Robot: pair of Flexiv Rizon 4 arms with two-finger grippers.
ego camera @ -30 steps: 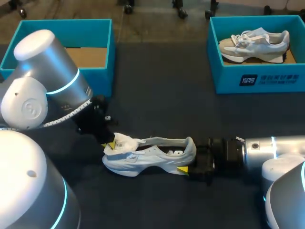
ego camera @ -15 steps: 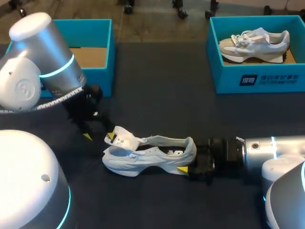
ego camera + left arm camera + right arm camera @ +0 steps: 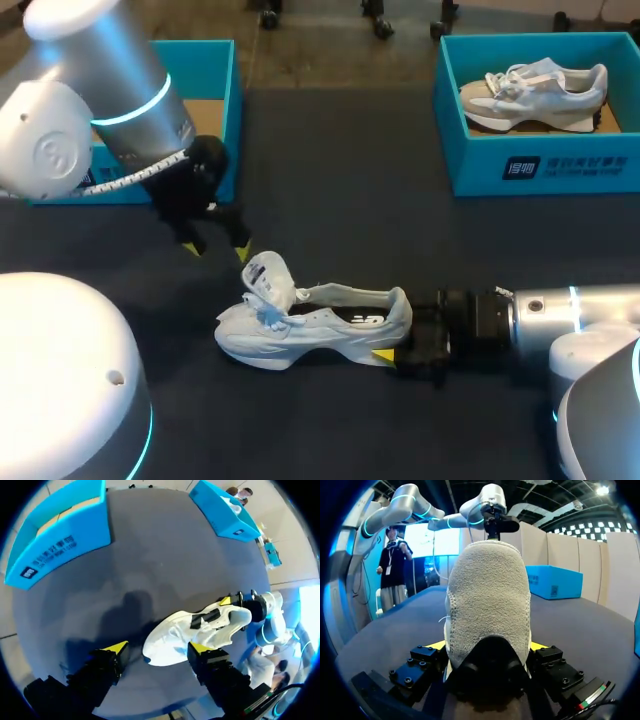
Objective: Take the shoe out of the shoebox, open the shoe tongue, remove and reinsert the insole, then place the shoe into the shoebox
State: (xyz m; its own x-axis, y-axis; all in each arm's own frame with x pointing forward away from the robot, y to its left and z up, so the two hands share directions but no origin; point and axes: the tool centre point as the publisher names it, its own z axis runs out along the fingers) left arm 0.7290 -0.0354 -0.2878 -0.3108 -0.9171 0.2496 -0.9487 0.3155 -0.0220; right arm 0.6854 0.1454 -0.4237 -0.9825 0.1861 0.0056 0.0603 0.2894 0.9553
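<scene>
At our left, an open teal cardboard shoebox (image 3: 218, 110) with a bare brown floor is sitting at the far side of the dark table top (image 3: 340, 180). Our left arm is coming in across its front. Our left gripper (image 3: 217, 250) is hanging just in front of that box, its yellow-tipped fingers spread wide and gripping nothing. From the left wrist view we are looking down between those fingers onto the toe of the white lace-up sneaker (image 3: 320, 325), which is lying below and apart from them. This shoe is resting on its sole near the middle of the table, outside both boxes, toe pointing to our left and heel to our right. Its white padded tongue (image 3: 268, 280) is standing up and folded forward over the laces, leaving the dark opening showing. Our right gripper (image 3: 400, 338) is clamping the heel, one finger pressing on each side, as the right wrist view is showing us. Further right, at the far edge, a second teal cardboard shoebox (image 3: 540, 165) is holding a grey and white sneaker (image 3: 535, 92) resting on its sole.
</scene>
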